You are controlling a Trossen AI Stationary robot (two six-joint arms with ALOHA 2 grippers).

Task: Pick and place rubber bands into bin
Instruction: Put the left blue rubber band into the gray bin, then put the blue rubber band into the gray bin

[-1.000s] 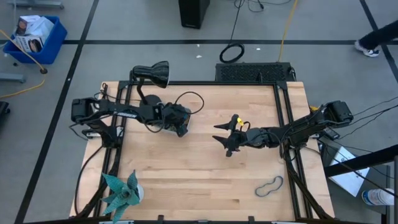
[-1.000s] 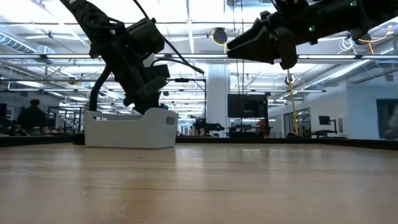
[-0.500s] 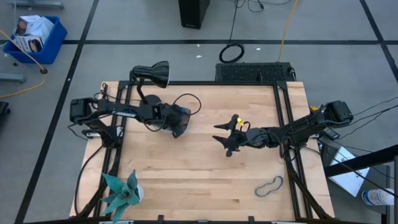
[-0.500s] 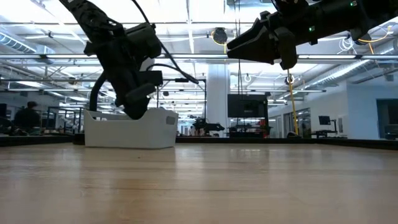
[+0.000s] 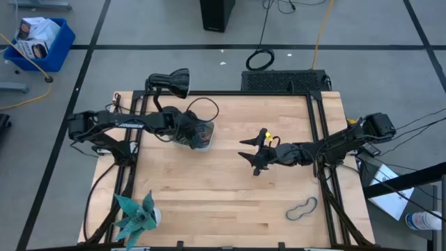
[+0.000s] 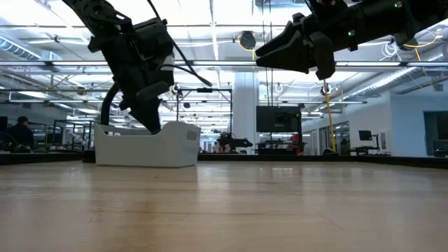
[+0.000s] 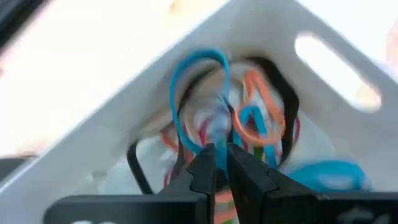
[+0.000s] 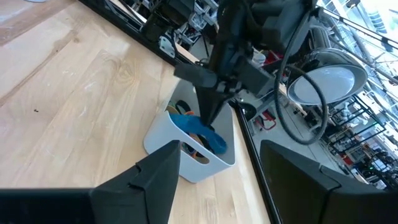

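the left arm reaches in from the nine o'clock edge of the table [image 5: 230,202], its forearm running roughly toward three o'clock, wrist bent so the left gripper [image 7: 221,163] points down into the bin [image 5: 201,134]; in the low view the left gripper's tip dips behind the bin's near wall; its fingers [image 7: 200,168] stand almost together with only a thin slit between them, and no band is clearly pinched there; the bin sits at about ten o'clock from the table's centre, near the far edge, a shallow pale tray whose long axis i cannot tell from above because the wrist covers it; inside lie the rubber bands [image 7: 249,121], a tangle of blue, orange, black and red loops, one blue loop standing up just beyond the fingertips; one more dark band [image 5: 302,208] lies loose at about five o'clock, near the front right corner, long axis slanting from eight to two o'clock; the right arm comes from the three o'clock edge, stretched toward nine o'clock and raised above the wood; the right gripper [image 5: 249,148] hangs near the centre with fingers about half open, holding nothing.
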